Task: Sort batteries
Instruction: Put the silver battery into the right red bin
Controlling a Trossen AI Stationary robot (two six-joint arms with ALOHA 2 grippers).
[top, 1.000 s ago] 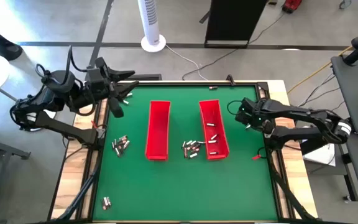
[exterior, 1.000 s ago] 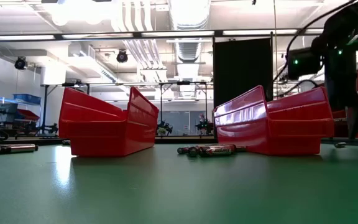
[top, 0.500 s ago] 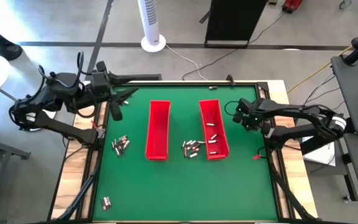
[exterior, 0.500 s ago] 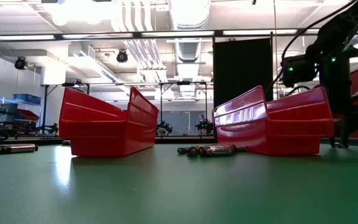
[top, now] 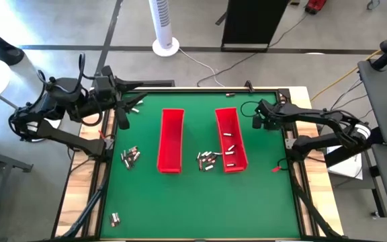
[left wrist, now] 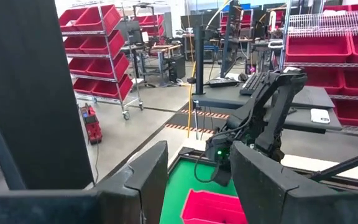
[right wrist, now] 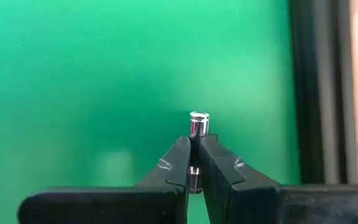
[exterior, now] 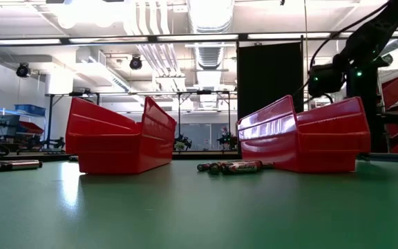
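Silvery metal shows between the right gripper [right wrist: 193, 163] tips: 1 small battery [right wrist: 197, 126] is pinched there, its bright end poking out past the dark fingers [right wrist: 176, 163], which are clamped tight on it above the green mat [right wrist: 73, 74]. In the high view that gripper [top: 257, 121] hangs just beside the right red tray [top: 231, 139], on its outer side, near the table's far right corner.

So the step in hand looks like a carry: a battery has been picked and wants dropping into a tray. The next move calls for swinging inward over the right red tray, which already holds a few batteries, then releasing low enough that the cell does not bounce out.

Inward from there, a loose cluster of batteries [top: 207, 160] lies between the 2 trays, touching the right one's near end. Another small group [top: 130, 156] sits left of the left red tray [top: 171, 140], and 1 or 2 lie near the front left edge [top: 115, 218].

The left gripper [left wrist: 197, 186] is raised off the table's far left corner, its fingers parted with nothing visible between them.

Hard to make out: battery types or markings, so the sorting rule cannot be read. In the low view the right tray hides the right gripper's tips, and the inside of the left tray shows no contents I can confirm.
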